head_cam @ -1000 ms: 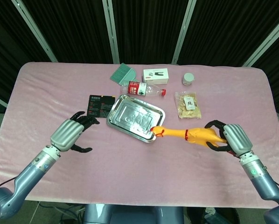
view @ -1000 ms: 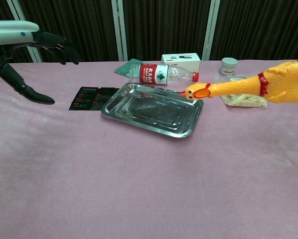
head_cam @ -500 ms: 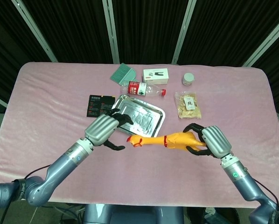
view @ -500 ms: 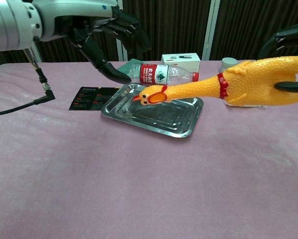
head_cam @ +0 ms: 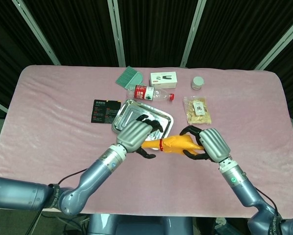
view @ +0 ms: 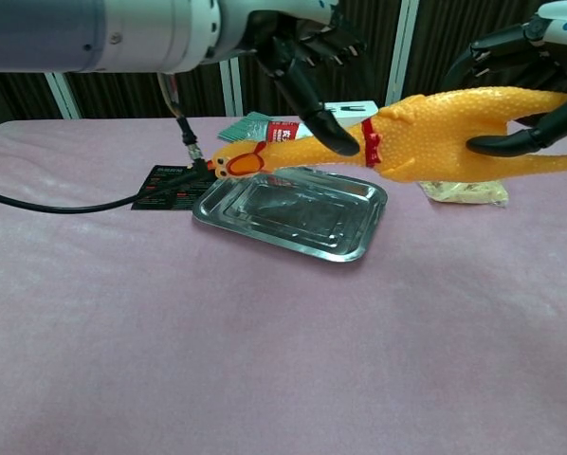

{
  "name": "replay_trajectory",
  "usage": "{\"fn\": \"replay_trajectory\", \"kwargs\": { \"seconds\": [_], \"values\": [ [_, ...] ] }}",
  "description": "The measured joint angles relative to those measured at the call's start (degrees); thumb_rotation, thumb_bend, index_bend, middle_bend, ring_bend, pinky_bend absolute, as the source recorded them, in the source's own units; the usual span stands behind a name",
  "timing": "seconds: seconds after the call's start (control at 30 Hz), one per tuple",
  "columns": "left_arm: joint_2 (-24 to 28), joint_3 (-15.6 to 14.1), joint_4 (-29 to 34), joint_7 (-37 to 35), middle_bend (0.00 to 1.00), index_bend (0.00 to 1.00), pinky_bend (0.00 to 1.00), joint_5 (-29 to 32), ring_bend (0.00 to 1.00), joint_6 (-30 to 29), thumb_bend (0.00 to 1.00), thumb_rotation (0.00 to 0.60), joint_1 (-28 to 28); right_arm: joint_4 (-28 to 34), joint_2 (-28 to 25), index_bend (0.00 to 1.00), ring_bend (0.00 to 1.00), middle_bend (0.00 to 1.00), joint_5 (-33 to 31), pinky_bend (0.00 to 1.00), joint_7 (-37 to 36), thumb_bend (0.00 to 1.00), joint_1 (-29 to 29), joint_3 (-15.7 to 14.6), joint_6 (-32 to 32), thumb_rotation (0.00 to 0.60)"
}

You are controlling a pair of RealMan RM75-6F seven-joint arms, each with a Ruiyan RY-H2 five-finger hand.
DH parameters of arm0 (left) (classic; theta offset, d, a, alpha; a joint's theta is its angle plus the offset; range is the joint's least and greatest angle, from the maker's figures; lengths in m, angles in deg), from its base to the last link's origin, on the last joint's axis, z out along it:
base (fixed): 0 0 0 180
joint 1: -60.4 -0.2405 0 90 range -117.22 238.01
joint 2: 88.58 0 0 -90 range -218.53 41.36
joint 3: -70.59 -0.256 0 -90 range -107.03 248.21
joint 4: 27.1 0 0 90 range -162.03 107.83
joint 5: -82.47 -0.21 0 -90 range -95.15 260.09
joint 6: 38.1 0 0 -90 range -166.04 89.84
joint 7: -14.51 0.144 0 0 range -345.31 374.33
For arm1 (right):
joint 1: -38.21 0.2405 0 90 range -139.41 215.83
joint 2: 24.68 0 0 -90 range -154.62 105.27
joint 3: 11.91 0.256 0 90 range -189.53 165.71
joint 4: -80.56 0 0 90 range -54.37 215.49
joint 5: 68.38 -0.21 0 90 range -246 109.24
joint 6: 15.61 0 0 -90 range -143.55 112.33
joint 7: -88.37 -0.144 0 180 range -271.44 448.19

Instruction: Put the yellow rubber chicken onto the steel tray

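The yellow rubber chicken point(head_cam: 175, 143) point(view: 426, 137) hangs level in the air, with my right hand point(head_cam: 210, 144) point(view: 530, 57) gripping its fat body end. Its head points left, above the far left corner of the steel tray point(head_cam: 119, 121) point(view: 293, 213) in the chest view. My left hand point(head_cam: 135, 134) point(view: 302, 57) hovers over the chicken's neck with spread fingers above it and the thumb crossing in front. I see no closed grip there. In the head view this hand hides the head and part of the tray.
Behind the tray lie a water bottle point(head_cam: 151, 93), a green brush point(head_cam: 128, 77), a white box point(head_cam: 163, 79) and a small jar point(head_cam: 198, 82). A black card point(head_cam: 105, 110) lies left of the tray, a snack bag point(head_cam: 197, 109) right of it.
My right hand has carried the chicken leftward, so its head has passed across the tray. My left hand has swung in from the left to the chicken's neck.
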Motion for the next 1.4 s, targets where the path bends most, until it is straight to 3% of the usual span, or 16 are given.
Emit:
{"fn": "replay_trajectory", "kwargs": {
  "seconds": [0.17,0.37,0.97,1.2,1.4],
  "values": [
    [-4.3,1.5,-2.6,1.5,0.24,0.25,0.12,5.6,0.25,-2.5,0.09,0.6,4.9,0.9,0.4,1.0,0.79,0.85,-1.0,0.77,1.5,0.33,0.7,0.7,-0.3,0.6],
    [-7.5,2.0,-5.2,2.2,0.24,0.25,0.12,7.3,0.25,-5.3,0.09,0.6,7.5,1.4,0.2,1.0,0.79,0.85,-1.8,0.77,1.8,0.33,0.9,1.0,-0.2,0.6],
    [-10.3,1.9,-7.2,1.0,0.31,0.29,0.18,9.0,0.31,-7.7,0.2,0.6,8.7,1.2,-0.3,1.0,0.79,0.85,-2.6,0.77,0.2,0.33,0.7,1.2,0.5,0.6],
    [-11.2,1.9,-7.6,1.1,0.4,0.36,0.23,8.6,0.38,-9.1,0.33,0.6,9.0,0.9,-0.3,1.0,0.79,0.85,-3.0,0.77,0.2,0.34,0.7,1.2,0.3,0.6],
    [-12.0,2.2,-8.3,0.6,0.56,0.51,0.34,8.4,0.53,-9.8,0.46,0.6,8.8,0.3,0.2,1.0,0.79,0.85,-3.6,0.77,-0.1,0.35,1.0,1.2,-0.2,0.6]
  ]
}}
